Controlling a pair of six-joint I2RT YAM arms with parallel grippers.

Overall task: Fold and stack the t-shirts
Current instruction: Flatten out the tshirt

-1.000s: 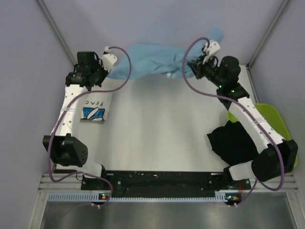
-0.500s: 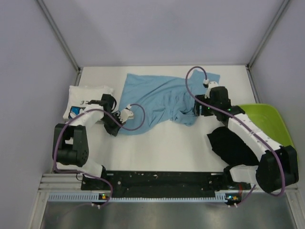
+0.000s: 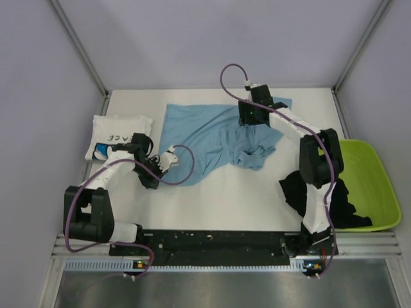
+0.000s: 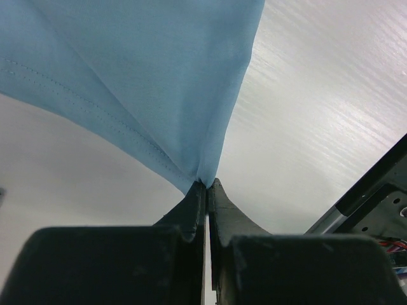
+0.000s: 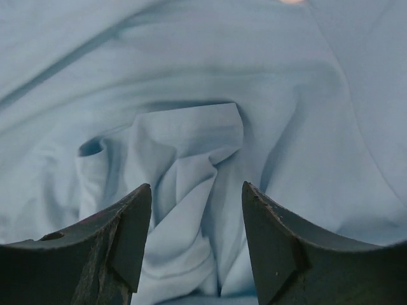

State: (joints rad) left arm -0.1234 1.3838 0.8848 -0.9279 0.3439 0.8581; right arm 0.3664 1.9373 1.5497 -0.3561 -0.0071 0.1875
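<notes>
White tabletop (image 3: pixel 257 199), grey walls around it. Light blue t-shirt (image 3: pixel 199 131) sits upper middle of the top view, long axis left-right. Its left part is mostly flat, its lower-right end bunched into a wrinkled lump. Can't tell which way the collar points. Left gripper (image 4: pixel 206 185) is clenched on the shirt's lower-left hem, cloth fanning out from the pinch. Right gripper (image 5: pixel 196 188) is released, fingers spread over folds at the shirt's upper right. White folded t-shirt (image 3: pixel 112 128) is at the left edge, near the blue one, print up. Black t-shirt (image 3: pixel 302 189) is crumpled at lower right, draped over the rim of the lime-green bin (image 3: pixel 372 170), part on the table, part inside.
</notes>
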